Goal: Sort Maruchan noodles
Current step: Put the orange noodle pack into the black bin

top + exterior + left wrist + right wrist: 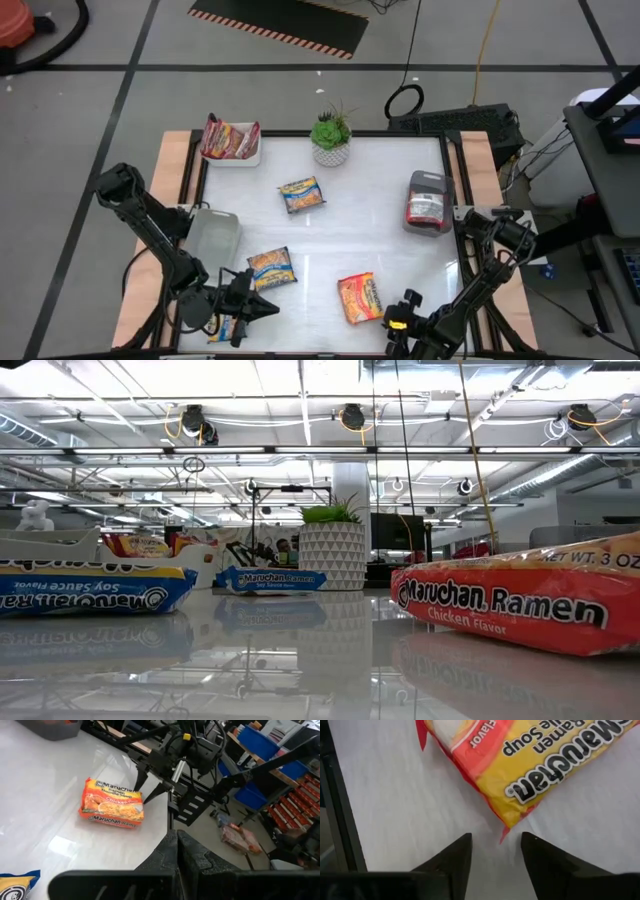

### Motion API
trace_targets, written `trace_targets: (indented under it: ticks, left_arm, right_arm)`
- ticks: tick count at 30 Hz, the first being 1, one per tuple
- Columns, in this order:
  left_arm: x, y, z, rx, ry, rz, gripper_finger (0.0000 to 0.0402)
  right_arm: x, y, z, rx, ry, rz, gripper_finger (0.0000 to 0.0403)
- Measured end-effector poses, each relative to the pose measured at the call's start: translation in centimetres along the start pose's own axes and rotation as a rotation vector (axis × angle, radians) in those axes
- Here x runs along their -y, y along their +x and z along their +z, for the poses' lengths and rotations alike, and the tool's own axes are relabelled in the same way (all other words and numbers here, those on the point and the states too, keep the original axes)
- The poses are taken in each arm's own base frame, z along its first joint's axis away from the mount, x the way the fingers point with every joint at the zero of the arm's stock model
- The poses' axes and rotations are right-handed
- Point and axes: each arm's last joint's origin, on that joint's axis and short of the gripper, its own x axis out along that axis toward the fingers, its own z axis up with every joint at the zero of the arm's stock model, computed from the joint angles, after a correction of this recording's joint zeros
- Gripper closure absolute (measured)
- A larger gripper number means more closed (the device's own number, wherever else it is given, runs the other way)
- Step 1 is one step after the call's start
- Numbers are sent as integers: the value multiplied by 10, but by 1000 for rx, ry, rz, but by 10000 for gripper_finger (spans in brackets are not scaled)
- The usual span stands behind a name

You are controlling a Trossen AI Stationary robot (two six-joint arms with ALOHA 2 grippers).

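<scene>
An orange-red Maruchan packet point(360, 297) lies flat near the table's near edge. My right gripper point(496, 845) is open and slants down at the packet's near corner point(504, 831). Its fingertips stand on either side of that corner without touching it. My left gripper point(258, 305) hovers shut and holds nothing, near the table's near left. Two blue-and-yellow packets point(300, 193) point(271, 267) lie flat on the table, and another point(225, 325) lies by the near edge under the left arm. The low view shows the orange packet point(520, 605) close on the right.
A white tray point(232, 140) at the far left holds dark red packets, and a grey tray point(428, 200) at the right holds more. A clear tray point(212, 235) sits at the left. A potted plant point(331, 135) stands at the far edge.
</scene>
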Motion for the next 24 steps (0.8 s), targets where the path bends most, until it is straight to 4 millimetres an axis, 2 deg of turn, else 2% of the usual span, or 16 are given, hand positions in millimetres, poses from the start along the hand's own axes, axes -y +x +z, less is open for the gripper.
trace_targets:
  ticks: [14, 24]
  left_arm:
    - [-5, 4, 4, 11, 6, 22, 398]
    - [-5, 4, 3, 6, 10, 25, 398]
  right_arm:
    - [2, 2, 2, 71, 23, -31, 285]
    - [17, 10, -4, 80, 55, -86, 361]
